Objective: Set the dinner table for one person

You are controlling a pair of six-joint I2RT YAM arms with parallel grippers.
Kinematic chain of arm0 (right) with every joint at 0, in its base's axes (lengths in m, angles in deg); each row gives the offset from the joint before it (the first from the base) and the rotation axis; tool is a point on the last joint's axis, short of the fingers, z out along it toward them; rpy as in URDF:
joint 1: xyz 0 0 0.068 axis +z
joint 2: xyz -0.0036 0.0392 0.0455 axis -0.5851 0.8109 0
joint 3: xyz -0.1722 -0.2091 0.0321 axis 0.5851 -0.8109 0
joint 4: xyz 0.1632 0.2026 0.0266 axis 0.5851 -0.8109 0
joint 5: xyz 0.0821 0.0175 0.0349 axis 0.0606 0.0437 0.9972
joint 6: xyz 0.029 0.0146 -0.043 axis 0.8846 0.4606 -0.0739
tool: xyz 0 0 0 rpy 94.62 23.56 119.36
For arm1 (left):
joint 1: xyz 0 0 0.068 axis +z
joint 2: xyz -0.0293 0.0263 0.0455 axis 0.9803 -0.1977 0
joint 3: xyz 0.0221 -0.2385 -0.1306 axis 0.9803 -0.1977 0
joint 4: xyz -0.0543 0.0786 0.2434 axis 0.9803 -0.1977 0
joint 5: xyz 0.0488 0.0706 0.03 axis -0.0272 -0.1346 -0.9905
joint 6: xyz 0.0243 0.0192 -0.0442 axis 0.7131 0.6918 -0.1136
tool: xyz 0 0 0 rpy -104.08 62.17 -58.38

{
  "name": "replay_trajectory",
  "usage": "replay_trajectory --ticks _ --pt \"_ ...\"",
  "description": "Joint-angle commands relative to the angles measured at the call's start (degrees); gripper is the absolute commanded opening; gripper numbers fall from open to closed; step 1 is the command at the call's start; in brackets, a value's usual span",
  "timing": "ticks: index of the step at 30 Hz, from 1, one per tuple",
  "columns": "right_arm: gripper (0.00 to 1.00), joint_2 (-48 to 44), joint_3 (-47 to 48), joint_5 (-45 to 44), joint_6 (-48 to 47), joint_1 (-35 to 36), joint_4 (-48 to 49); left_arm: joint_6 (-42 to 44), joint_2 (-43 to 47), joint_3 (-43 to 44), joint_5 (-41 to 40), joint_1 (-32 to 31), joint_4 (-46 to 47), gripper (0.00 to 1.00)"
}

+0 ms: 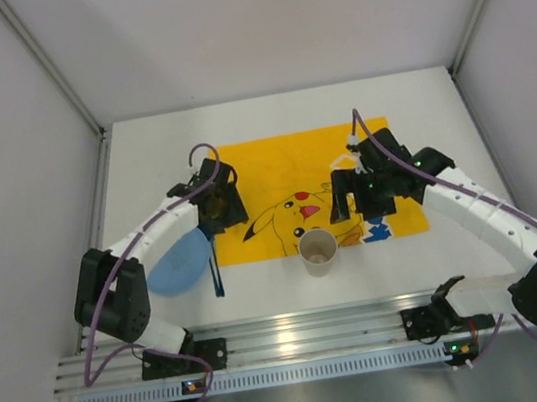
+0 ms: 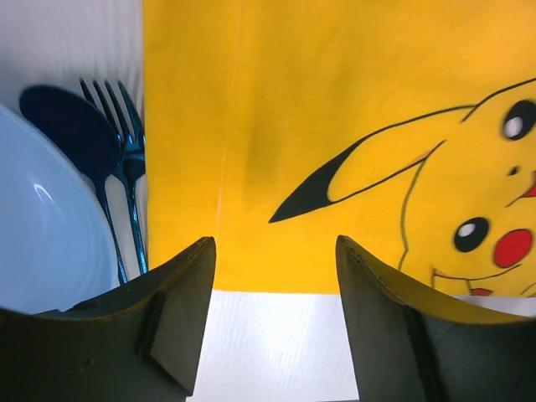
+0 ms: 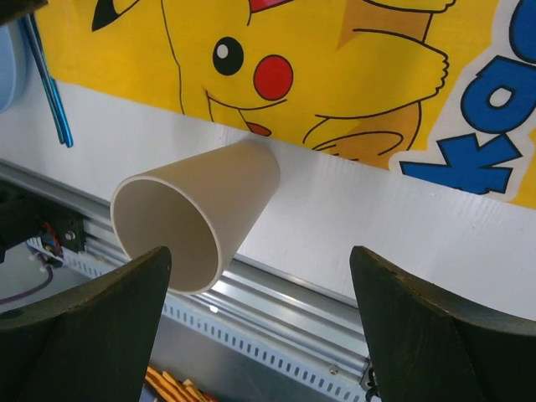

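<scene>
- Dinner table [image 1: 266, 115]: a white matte top that fills the middle of the top view. Grey panels [image 1: 35, 195] stand at its left, right and far sides, and a silver rail [image 1: 299, 336] runs along the near edge.
- A yellow Pikachu mat [image 1: 274, 170] lies flat on the middle of the table. White surface shows in a broad strip to the mat's left and in narrower strips to its far, right and near sides.
- A cream paper cup [image 1: 319, 251] stands upright, mouth up, on the near white strip, its base at the mat's near edge and the rail close in front of it.
- A dark blue fork [image 2: 126, 134] and spoon [image 2: 71, 130] lie side by side on the white, just left of the mat's left edge, with the fork nearer the mat.
- A pale blue plate [image 1: 179, 265] sits left of the cutlery, its rim against the spoon.
- The left gripper [image 2: 275, 247] hangs over the mat's near left corner. Its jaws are spread wide and hold nothing.
- The right gripper [image 3: 260, 255] hangs over the mat's near right part, beside the cup. Its jaws are spread wide and hold nothing.
</scene>
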State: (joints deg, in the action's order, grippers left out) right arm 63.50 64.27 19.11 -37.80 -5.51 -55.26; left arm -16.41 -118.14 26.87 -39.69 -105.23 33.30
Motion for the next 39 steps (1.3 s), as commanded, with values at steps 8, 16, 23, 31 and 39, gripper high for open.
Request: replay_trajectory --ticks 8,16,23,31,39 --pt "0.84 5.98 3.09 0.69 -0.63 9.94 3.93 -1.01 7.45 1.64 -3.75 0.0 -4.75 0.67" --pt "0.51 8.09 2.39 -4.93 -0.36 13.02 3.32 -0.66 10.61 -0.99 -3.58 2.9 -5.54 0.67" --pt "0.06 11.78 4.5 -10.3 -2.47 15.66 1.39 0.22 11.67 -2.14 -3.23 4.66 -5.63 0.66" --pt "0.0 16.44 24.65 -18.11 -6.15 15.75 -8.51 0.93 11.93 -0.21 -4.11 5.19 -6.94 0.66" --pt "0.0 28.92 43.51 -25.76 -11.26 5.75 -15.14 0.92 13.43 -0.47 -4.28 6.15 -7.03 0.68"
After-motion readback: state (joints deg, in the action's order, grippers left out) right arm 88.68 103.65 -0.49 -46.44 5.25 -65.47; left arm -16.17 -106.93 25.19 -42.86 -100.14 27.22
